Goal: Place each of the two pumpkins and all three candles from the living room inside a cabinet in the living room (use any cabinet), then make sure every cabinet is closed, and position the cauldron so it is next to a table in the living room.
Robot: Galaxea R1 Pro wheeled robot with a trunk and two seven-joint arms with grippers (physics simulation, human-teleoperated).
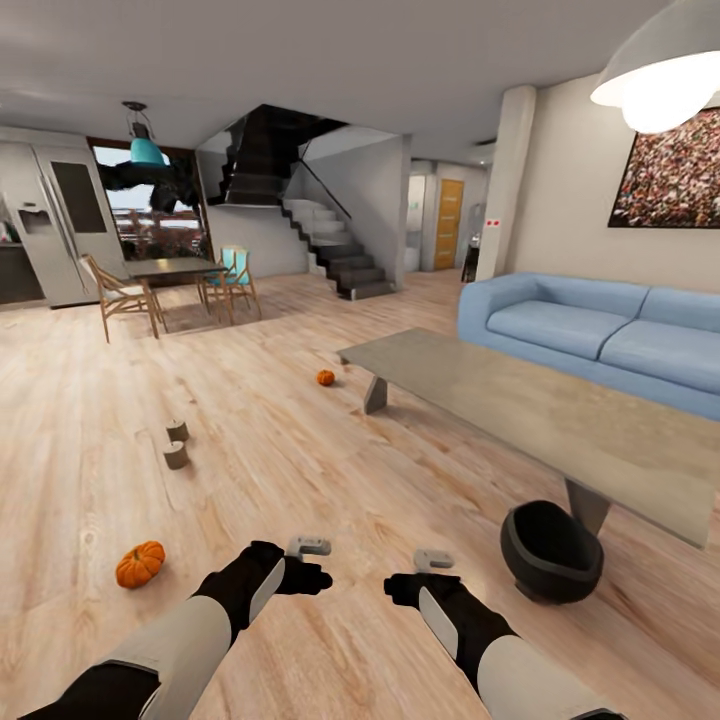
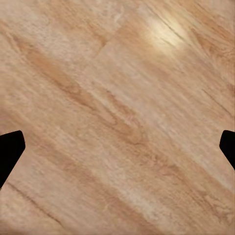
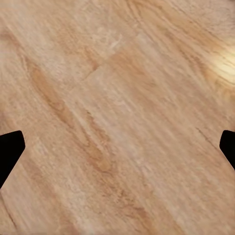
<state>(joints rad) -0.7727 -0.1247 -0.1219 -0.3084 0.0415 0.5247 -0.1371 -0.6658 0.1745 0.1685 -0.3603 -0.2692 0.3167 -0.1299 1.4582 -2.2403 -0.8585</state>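
Two orange pumpkins lie on the wood floor: one (image 1: 140, 564) just left of my left arm, the other (image 1: 325, 377) farther off by the far left corner of the grey-topped table (image 1: 520, 400). Two short grey-brown candles (image 1: 176, 443) stand between them at the left. The black cauldron (image 1: 550, 550) sits on the floor against the table's near side, right of my right arm. My left gripper (image 1: 312, 560) (image 2: 117, 152) and right gripper (image 1: 432, 572) (image 3: 117, 152) hang open over bare floor, holding nothing. The cabinet is out of view.
A blue sofa (image 1: 590, 330) stands behind the table at the right. A dining table with chairs (image 1: 175, 280) and a fridge (image 1: 60, 225) are at the far left, and stairs (image 1: 335, 250) rise at the back. Open wood floor lies ahead.
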